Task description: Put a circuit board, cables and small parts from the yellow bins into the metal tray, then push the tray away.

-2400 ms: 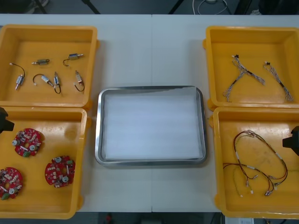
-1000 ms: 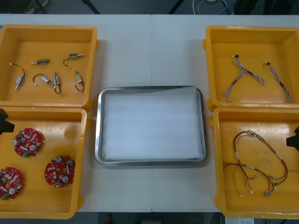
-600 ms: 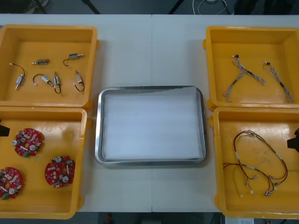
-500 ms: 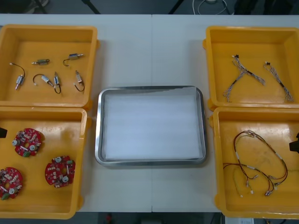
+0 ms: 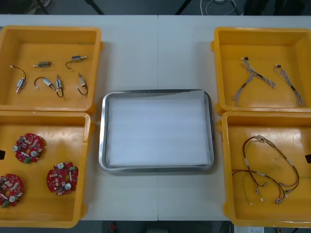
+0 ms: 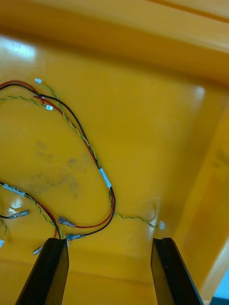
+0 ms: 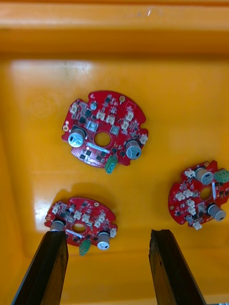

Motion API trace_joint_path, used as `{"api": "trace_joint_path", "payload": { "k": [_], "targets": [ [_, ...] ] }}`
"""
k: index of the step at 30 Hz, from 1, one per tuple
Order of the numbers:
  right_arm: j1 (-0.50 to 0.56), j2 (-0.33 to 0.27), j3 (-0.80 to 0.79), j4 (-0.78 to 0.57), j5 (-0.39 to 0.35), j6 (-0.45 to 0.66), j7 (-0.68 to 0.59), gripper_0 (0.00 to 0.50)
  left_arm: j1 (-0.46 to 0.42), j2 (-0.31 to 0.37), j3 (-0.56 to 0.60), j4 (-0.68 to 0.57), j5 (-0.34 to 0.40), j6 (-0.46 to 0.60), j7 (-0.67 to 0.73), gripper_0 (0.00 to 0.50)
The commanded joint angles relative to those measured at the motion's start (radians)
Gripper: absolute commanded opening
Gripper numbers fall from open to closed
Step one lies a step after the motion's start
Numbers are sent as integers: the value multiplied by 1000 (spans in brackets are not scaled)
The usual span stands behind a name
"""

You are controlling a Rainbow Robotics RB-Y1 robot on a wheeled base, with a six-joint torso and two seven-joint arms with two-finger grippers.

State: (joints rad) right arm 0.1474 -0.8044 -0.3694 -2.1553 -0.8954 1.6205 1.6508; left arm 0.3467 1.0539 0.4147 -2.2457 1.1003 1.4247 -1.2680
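Both grippers were drawn outward since before, nearly off the front view's side edges.
Left gripper [image 7: 107,234], fingers spread, was held over three circuit boards [image 7: 104,128] in the near-left yellow bin [image 5: 48,130]; right gripper [image 6: 109,241], spread too, over red and yellow cables [image 6: 90,152]. The metal tray [image 5: 102,141], white inside, was set on the light table [image 5: 158,53].

This is an electronics lab or assembly workshop. A plain light table [image 5: 158,53] carries yellow bins [image 5: 43,43] that sort stock by kind: round red circuit boards [image 5: 29,147] in one, small metal parts [image 5: 77,58] in another, thin cables [image 5: 252,73] in two more. A metal tray [image 5: 102,131] sits between them like a kitting station, with a dark floor [image 5: 146,6] beyond the table's far edge.
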Motion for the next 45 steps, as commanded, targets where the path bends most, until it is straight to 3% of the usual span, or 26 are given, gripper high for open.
{"api": "trace_joint_path", "payload": {
  "k": [1,5,20,39,41,42,43,45],
  "targets": [
    [20,-41,35,94,-46,-76,73,500,107,77,-30,-3,10,-101,-100,500],
    [20,-55,86,156,-39,-165,136,500,147,112,-80,5,6,-159,-96,500],
    [20,-72,228,299,-23,-407,254,500,146,198,-260,81,1,-256,-83,500],
    [38,-75,290,331,39,-438,282,500,90,212,-424,169,-34,-363,-73,500],
    [40,-75,291,333,38,-438,287,360,84,212,-430,170,-36,-363,-71,500],
    [41,-75,293,331,36,-438,288,166,80,212,-435,170,-36,-363,-70,500],
    [41,-75,294,331,35,-438,288,11,75,213,-441,170,-39,-363,-68,500],
    [40,-75,294,331,33,-436,288,0,69,212,-448,175,-40,-366,-65,500]
  ]
}}
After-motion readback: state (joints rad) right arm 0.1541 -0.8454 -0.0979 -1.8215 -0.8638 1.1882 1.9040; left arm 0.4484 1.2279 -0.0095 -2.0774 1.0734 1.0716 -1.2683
